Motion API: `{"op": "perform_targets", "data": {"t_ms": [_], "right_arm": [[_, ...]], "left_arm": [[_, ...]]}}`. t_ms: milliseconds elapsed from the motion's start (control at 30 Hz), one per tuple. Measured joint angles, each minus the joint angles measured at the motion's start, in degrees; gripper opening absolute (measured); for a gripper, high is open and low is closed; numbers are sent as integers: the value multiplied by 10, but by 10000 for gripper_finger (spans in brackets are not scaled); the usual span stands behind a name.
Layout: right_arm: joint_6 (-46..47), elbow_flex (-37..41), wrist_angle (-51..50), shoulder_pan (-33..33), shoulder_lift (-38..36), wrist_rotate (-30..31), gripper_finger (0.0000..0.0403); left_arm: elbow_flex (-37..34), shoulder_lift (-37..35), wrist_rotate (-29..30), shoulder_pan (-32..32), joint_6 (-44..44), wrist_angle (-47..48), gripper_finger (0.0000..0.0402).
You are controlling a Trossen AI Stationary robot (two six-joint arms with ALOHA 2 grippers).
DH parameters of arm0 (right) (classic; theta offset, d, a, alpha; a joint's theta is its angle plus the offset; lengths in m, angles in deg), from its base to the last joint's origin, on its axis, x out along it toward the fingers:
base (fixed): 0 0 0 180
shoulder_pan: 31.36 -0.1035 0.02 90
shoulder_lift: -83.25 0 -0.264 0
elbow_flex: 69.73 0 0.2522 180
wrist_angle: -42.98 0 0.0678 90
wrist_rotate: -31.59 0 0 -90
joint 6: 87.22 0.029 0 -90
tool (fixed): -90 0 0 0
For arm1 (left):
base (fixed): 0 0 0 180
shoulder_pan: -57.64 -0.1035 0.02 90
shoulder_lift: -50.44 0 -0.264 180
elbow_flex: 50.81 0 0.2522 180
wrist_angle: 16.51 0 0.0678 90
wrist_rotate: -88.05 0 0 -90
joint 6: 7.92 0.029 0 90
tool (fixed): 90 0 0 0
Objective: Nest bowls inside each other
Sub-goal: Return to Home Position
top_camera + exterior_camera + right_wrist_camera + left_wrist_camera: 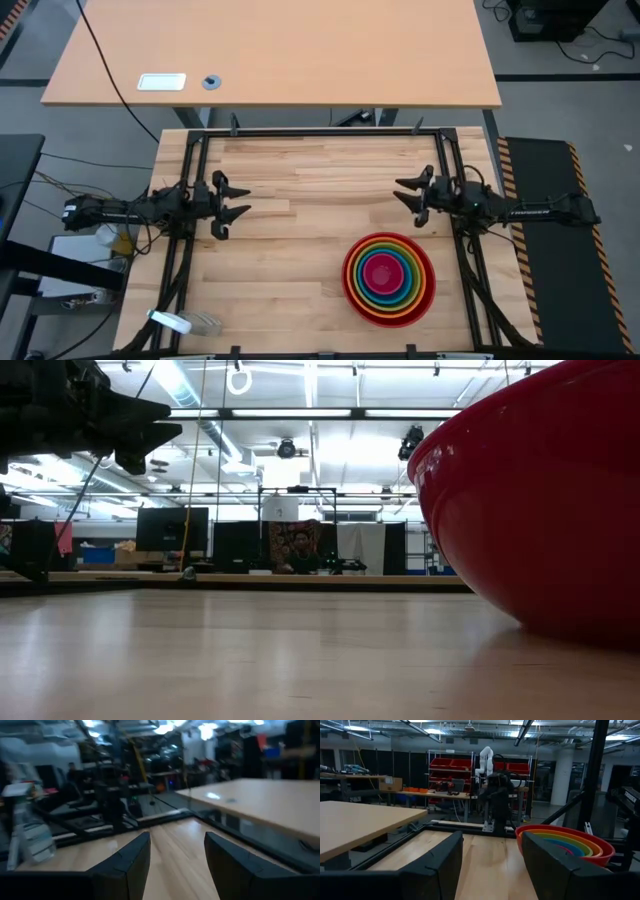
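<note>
The bowls (389, 278) sit nested on the table's near right: the red one outermost, then orange, lime green, blue, and the magenta-pink one in the middle. The red bowl (545, 500) rests by its base on the wood. In the left wrist view the stack's rims (565, 842) show beyond my fingers. My left gripper (232, 204) stands open at the table's left side, pointing level toward the right. At the right side my right gripper (404, 194) is open too, pointing left, a little beyond the bowls. Neither holds anything.
A black frame (320, 132) runs along the far and side edges of the wooden table. A plastic bottle (180, 322) stands at the near left corner. Bare wood (300, 230) spreads between the two grippers. Behind the frame stands a second table (280, 50).
</note>
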Motion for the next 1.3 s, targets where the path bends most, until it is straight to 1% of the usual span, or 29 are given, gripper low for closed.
{"op": "perform_targets", "data": {"t_ms": [100, 167, 233, 367, 567, 700, 867, 1300], "right_arm": [[-25, 0, 21, 0, 0, -32, 194], [-27, 0, 17, -1, 0, -35, 194], [-26, 0, -1, -10, -14, -24, 194], [-34, 0, -56, -29, -61, -16, 194], [-35, 0, -140, -35, -144, -16, 194], [-27, 0, -163, -31, -193, -16, 194], [-22, 0, -180, -22, -193, -16, 194], [-20, 0, -173, -22, -191, -16, 194]], "left_arm": [[0, 0, 0, 0, 0, 0, 205], [0, 0, 0, 0, 0, 0, 205], [0, 0, 0, 0, 0, 0, 205], [0, 0, 0, 0, 0, 0, 205], [0, 0, 0, 0, 0, 0, 205], [0, 0, 0, 0, 0, 0, 205], [0, 0, 0, 0, 0, 0, 205], [0, 0, 0, 0, 0, 0, 205]]}}
